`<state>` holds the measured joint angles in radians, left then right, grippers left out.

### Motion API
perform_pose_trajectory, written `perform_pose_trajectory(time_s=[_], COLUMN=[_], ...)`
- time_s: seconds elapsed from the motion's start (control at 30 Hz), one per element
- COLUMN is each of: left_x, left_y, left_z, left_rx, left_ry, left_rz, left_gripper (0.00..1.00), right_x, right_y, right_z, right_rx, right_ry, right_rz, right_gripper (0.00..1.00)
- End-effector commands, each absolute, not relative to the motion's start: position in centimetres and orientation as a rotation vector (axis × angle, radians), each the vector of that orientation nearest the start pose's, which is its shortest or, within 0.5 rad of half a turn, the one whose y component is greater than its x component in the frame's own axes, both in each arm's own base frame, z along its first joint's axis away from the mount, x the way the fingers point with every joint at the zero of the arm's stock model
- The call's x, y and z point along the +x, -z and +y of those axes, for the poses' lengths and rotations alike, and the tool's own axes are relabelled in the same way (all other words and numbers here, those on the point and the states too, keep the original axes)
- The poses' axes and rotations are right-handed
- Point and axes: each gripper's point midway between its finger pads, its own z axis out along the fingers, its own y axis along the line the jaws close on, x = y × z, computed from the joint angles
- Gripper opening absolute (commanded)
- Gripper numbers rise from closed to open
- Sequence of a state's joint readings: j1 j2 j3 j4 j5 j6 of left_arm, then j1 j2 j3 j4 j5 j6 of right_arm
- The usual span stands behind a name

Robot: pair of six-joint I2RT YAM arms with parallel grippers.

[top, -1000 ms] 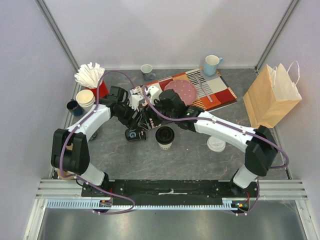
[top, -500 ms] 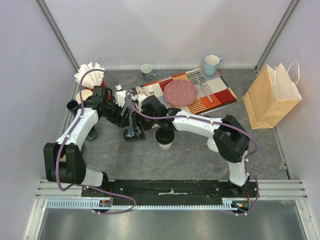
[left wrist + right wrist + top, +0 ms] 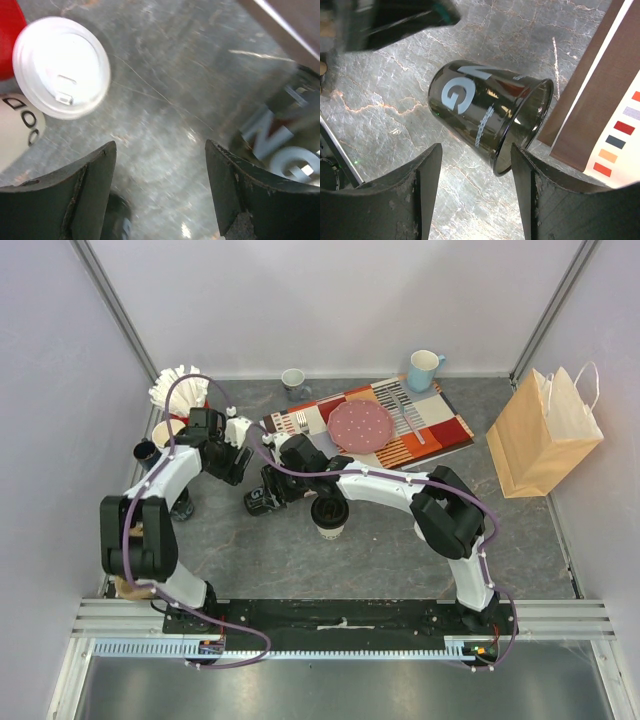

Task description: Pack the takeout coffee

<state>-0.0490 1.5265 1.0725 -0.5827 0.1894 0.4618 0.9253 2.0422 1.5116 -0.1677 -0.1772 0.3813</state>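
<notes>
A cream-white cup with a black lid [image 3: 330, 515] stands upright at mid-table. A glossy black cup with pale lettering [image 3: 260, 502] lies on its side, lidless; it also shows in the right wrist view [image 3: 485, 112] and the left wrist view [image 3: 280, 150]. My right gripper [image 3: 275, 487] is open and empty in its wrist view [image 3: 476, 150], its fingertips on either side of the cup's open rim, not touching. My left gripper [image 3: 236, 462] is open and empty over bare table [image 3: 161, 145], left of the black cup. A white sip lid [image 3: 61, 67] shows there beside a cream lettered cup.
A brown paper bag [image 3: 545, 435] stands at the right. A striped placemat [image 3: 440, 430] holds a pink plate [image 3: 362, 425] and a fork. Blue mug [image 3: 422, 370], grey mug [image 3: 293, 380], dark mug [image 3: 148, 453], stacked cream cups [image 3: 166, 430] and a red holder [image 3: 180, 390] line the back and left.
My right arm has reached left and brought its open gripper down to the fallen black cup. My left gripper has drawn back to the left, away from that cup.
</notes>
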Motion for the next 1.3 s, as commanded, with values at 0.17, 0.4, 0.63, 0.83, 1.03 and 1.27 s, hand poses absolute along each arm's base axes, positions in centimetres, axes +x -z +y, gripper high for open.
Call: perform_pose_trajectory(time_s=[0.17,0.4,0.63,0.83,1.03,1.27], left_x=[43.7,43.8,42.4,41.7,40.6,36.6], left_y=[-7.2,-5.1,-2.3,-3.3,-8.6,-21.6], left_z=[-0.1,-0.8,-1.2,-1.8,-3.1,-7.7], left_rx=[0.832,0.92,0.936,0.91,0.815,0.714], left_ry=[-0.288,-0.221,-0.132,-0.073,0.004,0.43], left_rz=[2.419,2.436,2.556,2.57,2.516,2.239], left_gripper=[0.76,0.63,0.39,0.04,0.02,0.02], right_x=[29.6,30.7,30.2,28.7,25.7,18.5], right_y=[-10.2,-10.3,-9.8,-12.3,-14.4,-14.1], right_z=[47.8,49.7,49.9,49.1,46.7,42.9], right_rx=[-0.775,-0.859,-0.897,-0.967,-1.29,-1.871], right_ry=[-0.947,-1.017,-1.063,-1.094,-0.845,-0.373], right_rz=[2.228,2.124,2.115,2.062,2.001,1.763], right_gripper=[0.64,0.57,0.21,0.0,0.0,0.0])
